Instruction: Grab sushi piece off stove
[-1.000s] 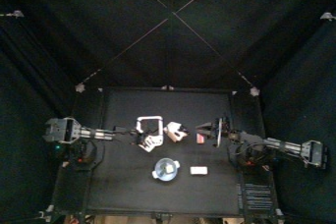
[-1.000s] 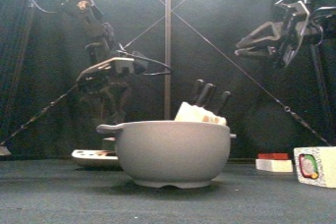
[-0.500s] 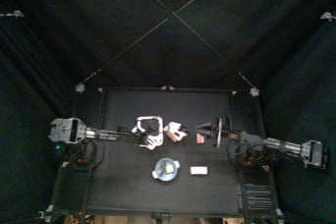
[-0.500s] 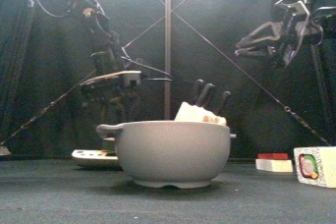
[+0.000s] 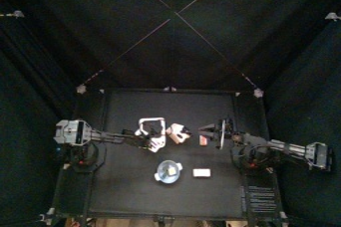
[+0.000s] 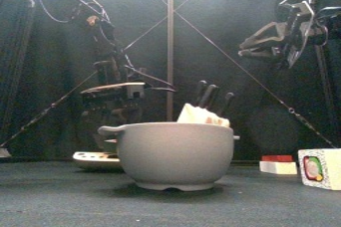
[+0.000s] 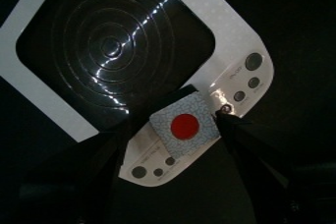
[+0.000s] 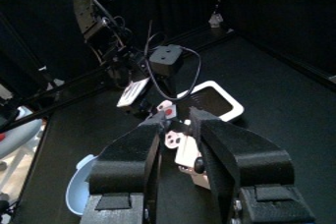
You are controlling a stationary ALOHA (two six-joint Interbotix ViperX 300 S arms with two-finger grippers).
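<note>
Hovering open over the stove, left tool straddles the sushi piece on the stove's knob strip. Could clip the stove's edge and skate the piece off if closed too low or off-centre. Lower toward the stove than a second ago. Right tool, open, parked high, well apart from the stove.

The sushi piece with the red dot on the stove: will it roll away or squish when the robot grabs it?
Probably neither. The sushi piece looks like a flat-sided block lying flat on the white stove, so it should slide rather than roll. It looks like a hard toy. The left gripper straddles it, fingers open.
</note>
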